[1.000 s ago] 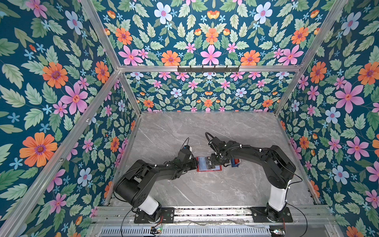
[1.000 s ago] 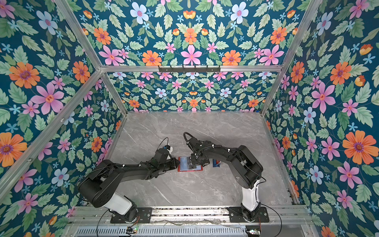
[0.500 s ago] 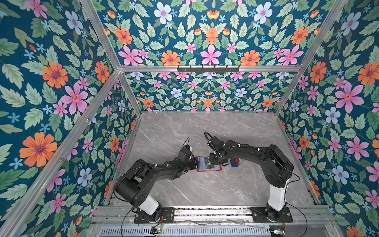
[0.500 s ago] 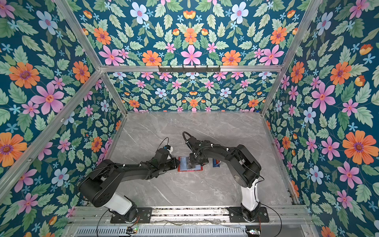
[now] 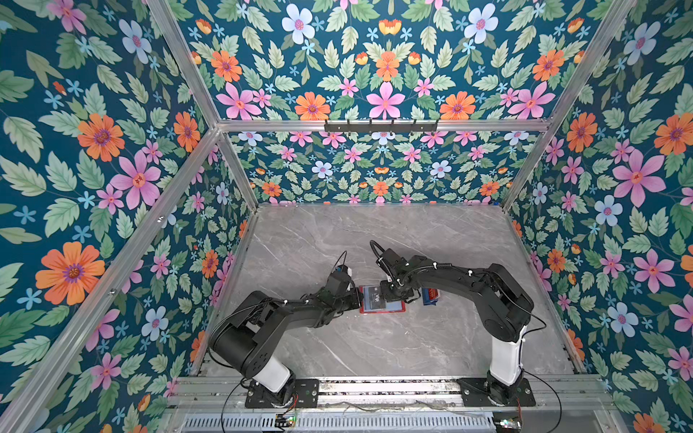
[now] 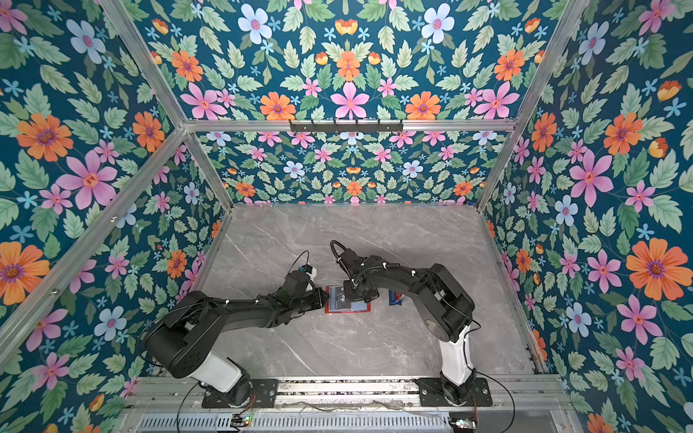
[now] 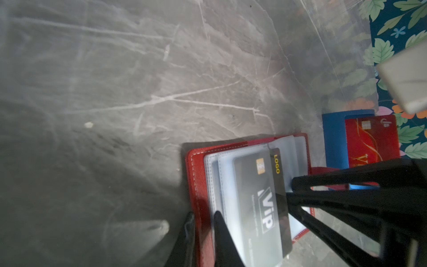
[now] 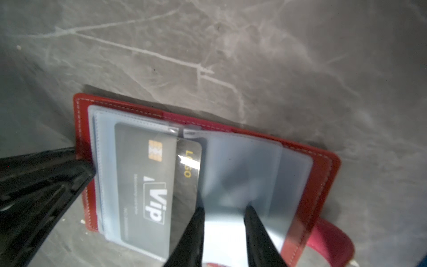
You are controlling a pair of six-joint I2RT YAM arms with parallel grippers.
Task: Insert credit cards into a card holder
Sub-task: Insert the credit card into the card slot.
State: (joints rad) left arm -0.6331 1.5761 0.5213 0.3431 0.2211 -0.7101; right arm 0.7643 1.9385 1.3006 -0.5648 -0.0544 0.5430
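The red card holder (image 5: 378, 309) lies open on the table, clear sleeves up, in both top views (image 6: 347, 309). A dark "VIP" credit card (image 8: 143, 175) sits mostly inside a sleeve of the left page, with one edge sticking out towards the spine. My left gripper (image 7: 204, 213) is shut on the holder's outer cover edge (image 7: 196, 166). My right gripper (image 8: 224, 209) hovers open over the right page, just beside the card's exposed edge, with nothing between its fingers. A red credit card (image 7: 369, 141) rests in the blue tray.
The small blue tray (image 7: 332, 138) stands just right of the holder, close to the right arm (image 5: 450, 277). The holder's snap tab (image 8: 335, 238) sticks out on the tray side. Floral walls enclose the grey marble table (image 5: 375, 232).
The right gripper's jaws have parted and let go of the dark card, which stays in the sleeve. The left gripper and the holder have not moved.
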